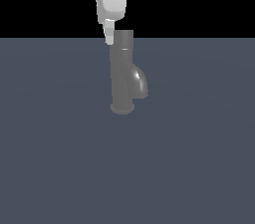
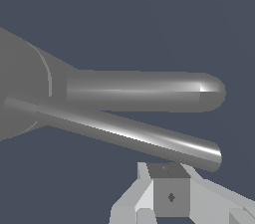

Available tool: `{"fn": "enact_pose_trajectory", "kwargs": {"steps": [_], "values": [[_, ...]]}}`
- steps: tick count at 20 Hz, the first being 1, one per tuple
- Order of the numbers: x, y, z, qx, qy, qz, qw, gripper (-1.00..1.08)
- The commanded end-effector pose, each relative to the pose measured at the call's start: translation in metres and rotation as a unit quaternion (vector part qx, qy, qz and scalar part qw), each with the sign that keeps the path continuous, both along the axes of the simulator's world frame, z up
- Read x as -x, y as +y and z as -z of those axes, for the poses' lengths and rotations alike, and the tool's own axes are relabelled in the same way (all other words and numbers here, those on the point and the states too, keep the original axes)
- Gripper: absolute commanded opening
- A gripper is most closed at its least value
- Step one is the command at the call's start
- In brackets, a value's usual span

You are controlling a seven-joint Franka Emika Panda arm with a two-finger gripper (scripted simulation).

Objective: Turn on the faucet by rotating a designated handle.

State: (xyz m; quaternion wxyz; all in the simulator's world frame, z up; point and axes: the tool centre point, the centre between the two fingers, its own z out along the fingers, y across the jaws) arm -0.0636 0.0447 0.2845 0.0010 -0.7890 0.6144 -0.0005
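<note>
The faucet [image 1: 122, 71] is a dull grey upright cylinder on a flared base, with its short curved spout [image 1: 140, 83] bulging toward the exterior view's right. In the wrist view the handle [image 2: 124, 131] is a thin shiny rod running out from the faucet's top cap [image 2: 20, 93], above the thicker round-ended spout [image 2: 144, 91]. The handle does not show in the exterior view. My gripper [image 1: 108, 38] hangs from the white arm right beside the faucet's top, on the exterior view's left. Its fingers [image 2: 169, 193] sit close to the handle's free end, pressed together with nothing between them.
The faucet stands on a flat dark blue-grey floor [image 1: 199, 168] that runs to a black background. No other objects are in view.
</note>
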Motion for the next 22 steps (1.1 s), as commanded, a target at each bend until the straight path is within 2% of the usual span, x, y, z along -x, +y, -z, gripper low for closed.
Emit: {"fn": "enact_pose_trajectory", "kwargs": {"steps": [1,15,22], "values": [[-0.003,-0.011,0.000,0.000,0.000,0.002,1.0000,-1.00],[-0.021,-0.082,0.000,0.000,0.001,0.006,1.0000,-1.00],[-0.028,-0.108,0.000,0.000,0.001,0.008,1.0000,-1.00]]}}
